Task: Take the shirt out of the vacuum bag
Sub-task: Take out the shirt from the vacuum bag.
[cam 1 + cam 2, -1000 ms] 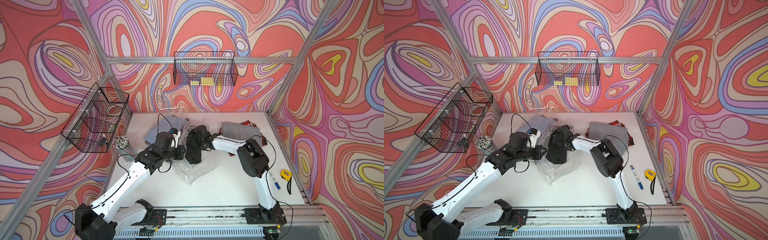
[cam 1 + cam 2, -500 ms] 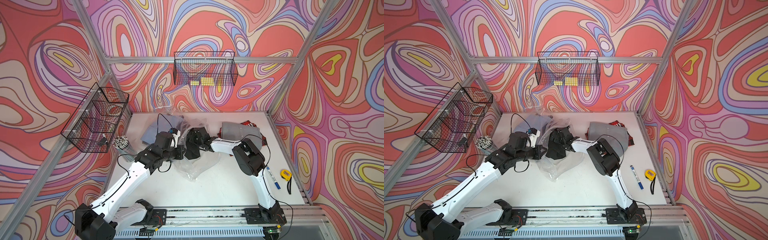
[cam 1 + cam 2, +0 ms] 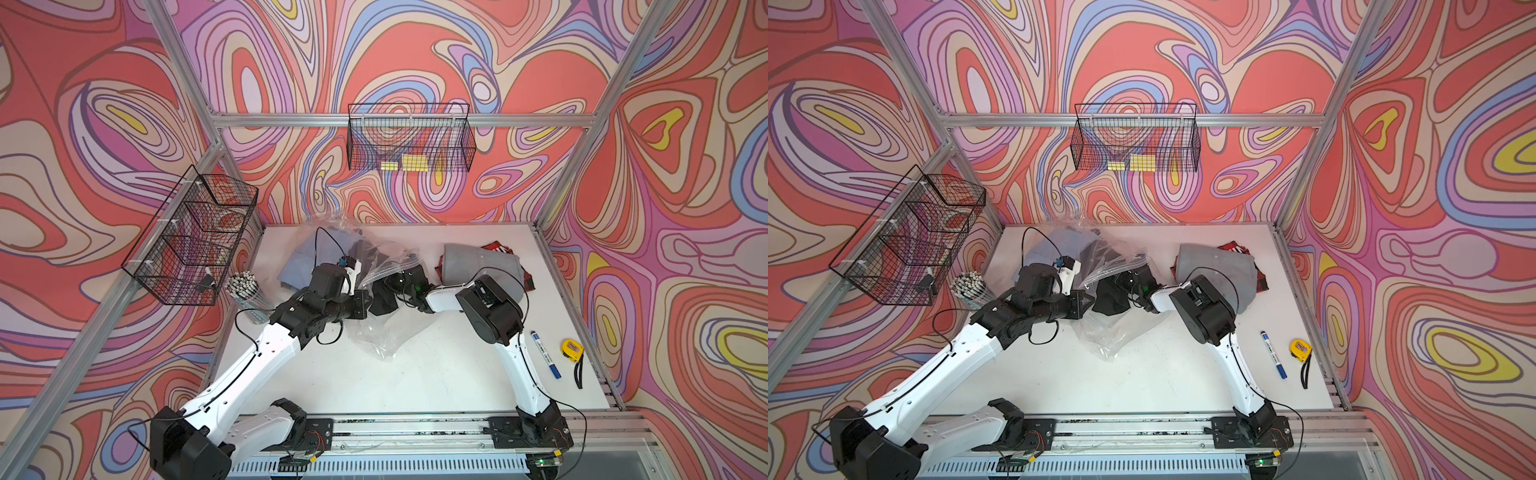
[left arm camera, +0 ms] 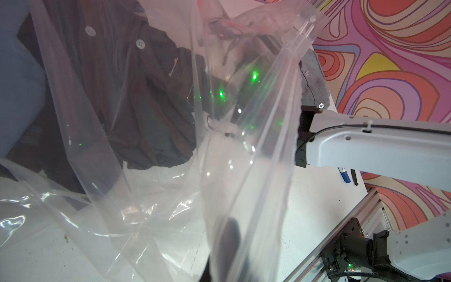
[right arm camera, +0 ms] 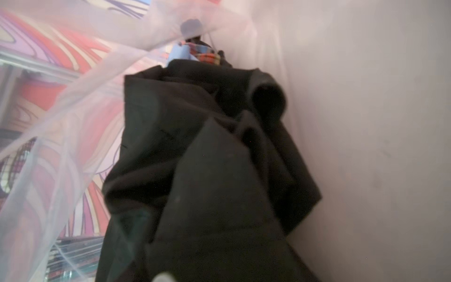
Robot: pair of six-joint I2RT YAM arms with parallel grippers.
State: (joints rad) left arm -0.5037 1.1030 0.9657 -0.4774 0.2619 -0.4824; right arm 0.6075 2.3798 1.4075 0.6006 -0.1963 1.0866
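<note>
Farthest left of the vacuum bag, a wire basket hangs on the wall. A clear cup of white sticks stands between the basket and the bag. A blue-grey cloth lies at the bag's far left corner, partly under the plastic.

The left gripper meets the bag's left side with its jaws closed tight on the clear plastic, which gathers toward it in the left wrist view. The bag sits crumpled and partly lifted off the table, with its zip-seal edge raised. The shirt, black with white buttons, hangs bunched at the bag's upper middle, and both wrist views show plastic around it.

The right gripper reaches into the bag's right side, against the shirt. Cloth and plastic hide its jaws, so I cannot tell how wide they stand or whether they grip.

Right of the bag lies a folded grey garment, with a red garment beyond it. Well apart to the right lie a blue marker and a yellow tape measure.
</note>
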